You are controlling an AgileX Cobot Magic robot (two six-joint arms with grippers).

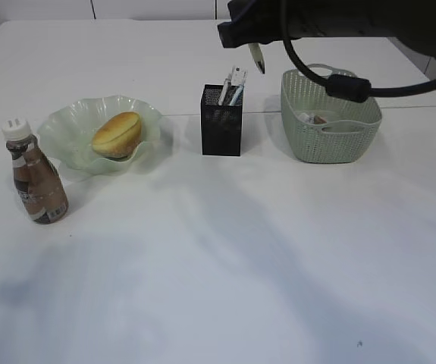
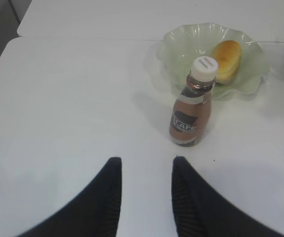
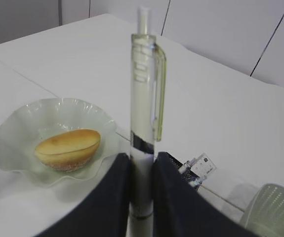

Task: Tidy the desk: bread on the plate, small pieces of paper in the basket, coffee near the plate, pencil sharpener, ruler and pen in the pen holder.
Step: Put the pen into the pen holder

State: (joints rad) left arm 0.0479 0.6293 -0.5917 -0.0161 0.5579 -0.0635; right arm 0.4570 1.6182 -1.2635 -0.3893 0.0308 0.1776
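Observation:
My right gripper (image 3: 142,160) is shut on the clear pen (image 3: 142,98), held upright. In the exterior view the pen (image 1: 258,59) hangs under the right arm, just above and right of the black mesh pen holder (image 1: 222,121). The clear ruler (image 1: 235,82) sticks out of the holder. The bread (image 1: 116,134) lies in the pale green plate (image 1: 58,121), with the coffee (image 1: 37,182) upright at its front left. Small bits lie in the basket (image 1: 330,114). My left gripper (image 2: 146,163) is open and empty, a little short of the coffee (image 2: 193,111). I cannot make out the pencil sharpener.
The white desk (image 1: 225,258) stretches bare toward the front. A seam between two tabletops runs behind the plate and holder. The right arm and its black cable (image 1: 346,85) hang over the basket's back rim.

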